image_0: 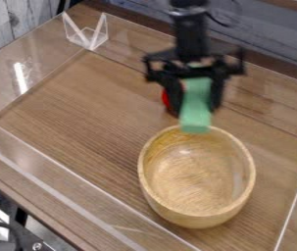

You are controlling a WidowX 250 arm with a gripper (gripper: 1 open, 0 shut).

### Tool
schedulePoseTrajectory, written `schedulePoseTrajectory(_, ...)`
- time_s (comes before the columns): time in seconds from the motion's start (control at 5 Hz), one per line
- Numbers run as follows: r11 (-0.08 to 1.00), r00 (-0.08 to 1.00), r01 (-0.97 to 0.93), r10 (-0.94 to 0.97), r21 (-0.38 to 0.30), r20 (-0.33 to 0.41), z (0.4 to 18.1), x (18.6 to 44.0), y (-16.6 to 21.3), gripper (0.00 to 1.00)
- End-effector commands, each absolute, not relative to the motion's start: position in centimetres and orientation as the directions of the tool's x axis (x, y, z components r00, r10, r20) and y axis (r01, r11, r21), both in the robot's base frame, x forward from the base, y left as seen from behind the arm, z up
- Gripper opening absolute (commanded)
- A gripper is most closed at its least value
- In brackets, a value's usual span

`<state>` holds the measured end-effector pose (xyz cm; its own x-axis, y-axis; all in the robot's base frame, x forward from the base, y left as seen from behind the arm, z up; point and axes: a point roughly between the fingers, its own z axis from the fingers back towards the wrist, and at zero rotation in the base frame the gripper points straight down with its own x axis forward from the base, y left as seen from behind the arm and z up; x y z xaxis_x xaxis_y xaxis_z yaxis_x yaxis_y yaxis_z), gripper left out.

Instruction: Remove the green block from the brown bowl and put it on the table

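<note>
The green block [197, 106] hangs upright in the air, clamped at its top by my gripper [194, 86], which is shut on it. It is held above and just behind the far rim of the brown bowl [197, 181], which sits with nothing inside it at the near right of the table [85, 108]. The black arm comes down from the top of the camera view, slightly blurred.
A red round toy fruit [172, 97] lies on the table behind the block, partly hidden by it. Clear acrylic walls [20, 59] run along the table's left and front edges, with a small clear bracket [85, 31] at the far left.
</note>
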<state>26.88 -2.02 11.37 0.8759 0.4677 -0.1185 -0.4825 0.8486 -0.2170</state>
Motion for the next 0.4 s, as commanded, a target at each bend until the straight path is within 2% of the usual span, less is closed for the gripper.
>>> schedulePoseTrajectory(0.0,0.834,0.863,-0.495,0.504,-0.242,-0.029,13.0,26.5,2.0,0.00)
schedulePoseTrajectory(0.2,0.808,0.832,-0.541,0.554,-0.233,-0.011,12.2,25.5,5.1,0.00)
